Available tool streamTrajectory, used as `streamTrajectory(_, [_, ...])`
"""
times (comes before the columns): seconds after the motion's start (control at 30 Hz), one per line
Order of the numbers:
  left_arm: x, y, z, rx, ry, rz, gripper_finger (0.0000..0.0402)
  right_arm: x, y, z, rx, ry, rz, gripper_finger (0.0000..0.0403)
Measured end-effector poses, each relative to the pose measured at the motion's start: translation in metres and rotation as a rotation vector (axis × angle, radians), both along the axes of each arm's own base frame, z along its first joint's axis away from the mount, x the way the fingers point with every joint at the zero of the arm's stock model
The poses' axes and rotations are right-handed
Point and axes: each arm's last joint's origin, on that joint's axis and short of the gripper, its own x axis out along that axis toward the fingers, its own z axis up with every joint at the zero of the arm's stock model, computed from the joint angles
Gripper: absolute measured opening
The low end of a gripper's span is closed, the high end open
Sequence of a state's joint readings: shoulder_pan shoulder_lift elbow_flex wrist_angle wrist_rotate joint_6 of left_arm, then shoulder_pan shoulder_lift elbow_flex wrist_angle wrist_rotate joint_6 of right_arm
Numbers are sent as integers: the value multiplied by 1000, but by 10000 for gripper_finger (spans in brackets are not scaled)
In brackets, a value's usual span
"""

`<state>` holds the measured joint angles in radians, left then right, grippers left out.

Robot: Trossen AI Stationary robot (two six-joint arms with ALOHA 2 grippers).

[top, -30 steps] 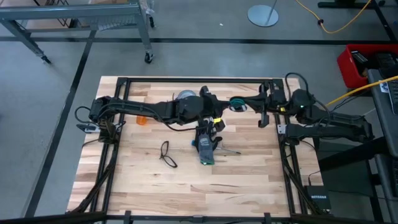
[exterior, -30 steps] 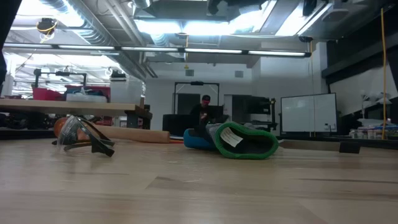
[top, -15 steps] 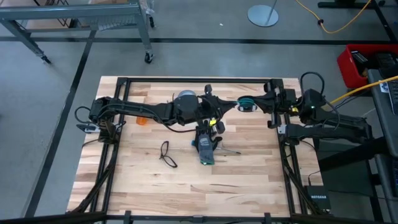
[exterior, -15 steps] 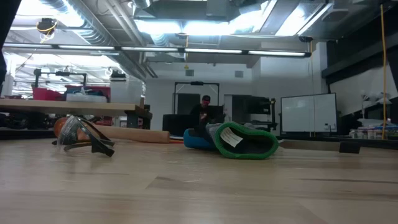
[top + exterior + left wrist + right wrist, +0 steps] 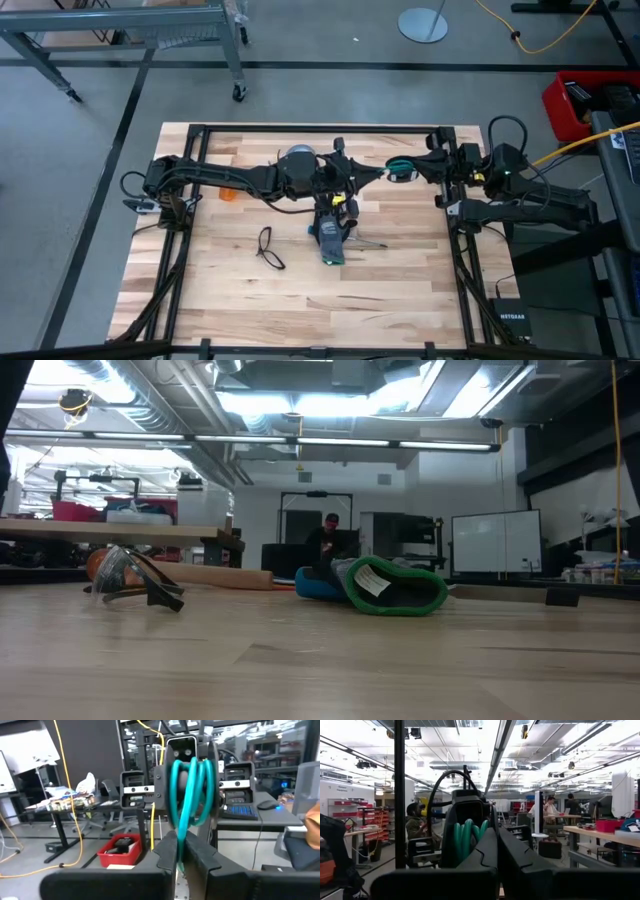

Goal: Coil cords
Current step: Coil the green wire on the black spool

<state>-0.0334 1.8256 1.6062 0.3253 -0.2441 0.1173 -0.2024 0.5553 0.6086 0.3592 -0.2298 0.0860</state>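
A teal cord coil (image 5: pixel 400 168), wound in several turns, is held in the air between my two grippers over the table's far right part. My left gripper (image 5: pixel 380 172) reaches it from the left and is shut on it. My right gripper (image 5: pixel 418 168) meets it from the right and is shut on it. The coil also shows in the left wrist view (image 5: pixel 192 790) and the right wrist view (image 5: pixel 468 837). A pair of dark-framed safety glasses (image 5: pixel 266 248) lies flat on the table left of centre; it also shows in the low view (image 5: pixel 145 592). My left gripper pinches a turn of the coil at its lower edge (image 5: pixel 178 837) between its two fingers. The fingers come level from the table's left. The coil stands on edge, lifted clear of the table. My right gripper holds the coil's opposite side, coming level from the table's right. Its dark fingers (image 5: pixel 162 775) flank the teal turns. In its own wrist view its fingers (image 5: pixel 487 852) hide the place of contact. The coil is clear of the table.
A black-and-blue glove with a green cuff (image 5: pixel 330 240) lies at the table's centre and shows in the low view (image 5: pixel 395 586). A grey tape roll (image 5: pixel 298 154) sits under the left arm. A small orange object (image 5: pixel 228 194) lies at the left.
Both grippers have gone toward the table's right edge with the teal coil between them. The right arm has drawn back and the left arm has stretched out after it. The coil has stayed clear of the table.
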Motion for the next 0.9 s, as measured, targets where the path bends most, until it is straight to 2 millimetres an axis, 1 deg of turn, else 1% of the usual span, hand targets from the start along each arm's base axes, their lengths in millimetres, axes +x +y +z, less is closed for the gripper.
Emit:
streamTrajectory(0.3, [0,1,0,-33,-7,-3,20,1,0,-1,-5,9,15,1])
streamTrajectory(0.47, [0,1,0,-5,-1,0,39,6,0,-3,-6,26,26,1])
streamTrajectory(0.73, [0,1,0,-12,0,0,72,15,-2,-6,-7,50,41,1])
streamTrajectory(0.83, [0,1,0,0,1,2,70,16,-2,-5,-12,43,48,1])
streamTrajectory(0.9, [0,1,0,3,0,1,56,16,-2,-5,-16,37,55,1])
